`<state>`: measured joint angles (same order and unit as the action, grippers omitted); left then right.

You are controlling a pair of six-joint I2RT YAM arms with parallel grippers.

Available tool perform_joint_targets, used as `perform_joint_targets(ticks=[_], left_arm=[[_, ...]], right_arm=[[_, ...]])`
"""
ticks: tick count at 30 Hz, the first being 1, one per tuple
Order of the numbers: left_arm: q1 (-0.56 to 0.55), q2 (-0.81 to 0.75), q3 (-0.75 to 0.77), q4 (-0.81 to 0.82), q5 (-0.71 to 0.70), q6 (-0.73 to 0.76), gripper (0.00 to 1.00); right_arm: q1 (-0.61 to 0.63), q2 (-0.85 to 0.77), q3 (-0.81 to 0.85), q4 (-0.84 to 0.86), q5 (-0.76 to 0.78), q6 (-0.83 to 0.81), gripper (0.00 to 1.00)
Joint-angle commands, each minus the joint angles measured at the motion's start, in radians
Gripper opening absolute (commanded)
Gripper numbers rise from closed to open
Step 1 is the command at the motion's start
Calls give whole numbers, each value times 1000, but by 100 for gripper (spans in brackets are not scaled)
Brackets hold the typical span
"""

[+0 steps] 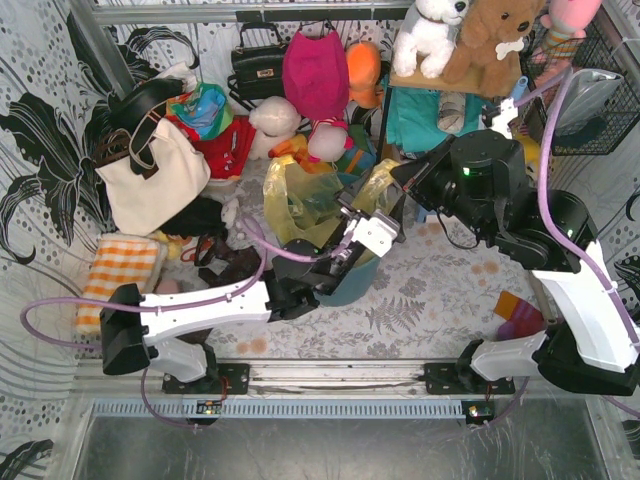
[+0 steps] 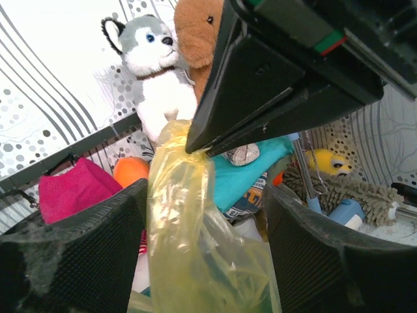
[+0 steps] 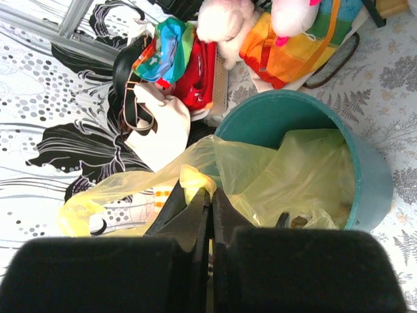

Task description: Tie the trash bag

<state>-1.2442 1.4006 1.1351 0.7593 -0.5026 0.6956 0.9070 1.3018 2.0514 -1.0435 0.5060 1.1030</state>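
Trash bag [image 1: 295,200] sitting in the teal bin [image 3: 371,182] at centre of the top view, yellow plastic sticking up over the rim. Right gripper [image 3: 210,195] pinching a raised strip of the bag, jaws together on the plastic. Left gripper [image 2: 205,195] sitting around that same strip lower down, fingers [image 2: 71,254] standing apart with the strip running between them. Stuffed husky [image 2: 153,65] and brown bear [image 2: 195,32] showing at upper left of the left wrist view. Cream tote [image 1: 150,180] lying at left of the top view.
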Motion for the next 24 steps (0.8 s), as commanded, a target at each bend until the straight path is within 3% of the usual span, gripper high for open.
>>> perform_joint_targets(ticks=[1, 3, 9, 15, 20, 22, 24], left_arm=[[13, 32, 57, 54, 19, -3, 73], [20, 46, 66, 74, 6, 4, 68], [38, 30, 72, 19, 47, -29, 34], [104, -65, 78, -214, 268, -184, 4], [198, -161, 77, -376, 577, -316, 0], [237, -190, 82, -424, 709, -355, 0], [278, -207, 93, -467, 846, -402, 0]], right_arm=[[2, -26, -26, 54, -31, -24, 0], [1, -31, -37, 63, -41, -25, 0], [2, -50, -59, 84, -58, -45, 0], [2, -106, -130, 169, -58, -116, 0], [1, -188, -226, 358, -94, -350, 56], [3, -214, -267, 473, -181, -465, 78], [2, -222, -287, 545, -284, -570, 92]])
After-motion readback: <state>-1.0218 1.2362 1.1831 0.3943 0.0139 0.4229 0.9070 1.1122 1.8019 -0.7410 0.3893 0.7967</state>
